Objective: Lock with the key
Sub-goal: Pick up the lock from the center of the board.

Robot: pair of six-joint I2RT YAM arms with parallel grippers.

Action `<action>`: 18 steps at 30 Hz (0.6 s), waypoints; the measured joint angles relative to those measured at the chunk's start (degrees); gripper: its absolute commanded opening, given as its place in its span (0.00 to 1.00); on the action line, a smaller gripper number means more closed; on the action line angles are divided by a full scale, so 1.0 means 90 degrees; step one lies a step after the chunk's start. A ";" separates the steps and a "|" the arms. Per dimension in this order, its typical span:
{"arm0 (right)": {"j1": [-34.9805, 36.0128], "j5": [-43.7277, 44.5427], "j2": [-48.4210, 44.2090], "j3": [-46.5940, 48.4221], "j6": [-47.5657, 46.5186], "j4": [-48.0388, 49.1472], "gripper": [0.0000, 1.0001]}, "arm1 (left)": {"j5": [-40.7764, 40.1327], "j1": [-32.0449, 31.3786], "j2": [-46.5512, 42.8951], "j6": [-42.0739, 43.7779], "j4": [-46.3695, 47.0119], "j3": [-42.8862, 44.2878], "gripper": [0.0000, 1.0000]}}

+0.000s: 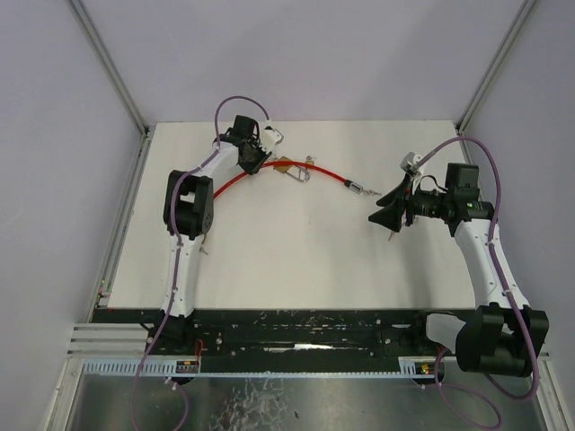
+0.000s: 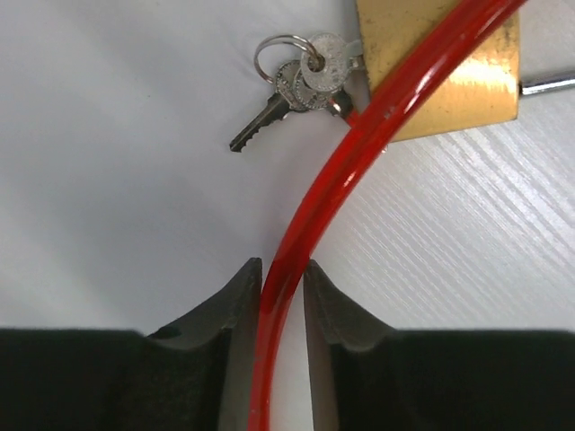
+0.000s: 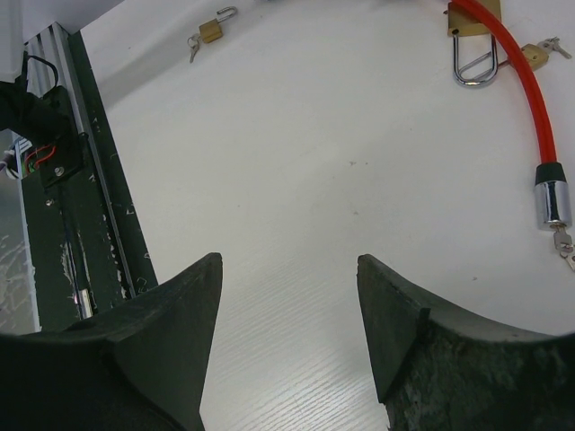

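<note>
1. Left fingers (image 2: pixel 225 305) narrow, pinching the red cable (image 2: pixel 359 135) at lower centre; brass padlock (image 2: pixel 476 90) and keys (image 2: pixel 319 67) lie upper right.
2. Right fingers (image 3: pixel 171 314) wide, empty.
3. The keys look small, stiff, slippery; pinch the flat bow.

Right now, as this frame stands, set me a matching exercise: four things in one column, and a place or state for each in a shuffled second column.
Things:
1. red cable
2. large padlock
3. keys
4. right gripper

Places or states:
A. open, above the table
B. brass-coloured, with the cable lying across it
C. silver, on a ring beside the padlock
D. between the fingertips of the left gripper

Pairs: 1-D, 2-B, 3-C, 4-A
</note>
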 measured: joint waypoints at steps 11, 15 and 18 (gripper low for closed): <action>0.0000 -0.0002 0.0051 0.0000 -0.0061 -0.0041 0.68 | 0.0231 0.0024 0.0019 -0.0007 -0.0044 0.0017 0.00; 0.0000 0.0000 0.0056 0.0000 -0.0095 -0.0078 0.68 | 0.0306 0.0022 -0.0233 -0.0121 0.0126 -0.0389 0.00; 0.0000 -0.0005 0.0058 0.0000 -0.0129 -0.0136 0.68 | 0.0350 0.0022 -0.0787 -0.0403 0.0376 -0.1132 0.00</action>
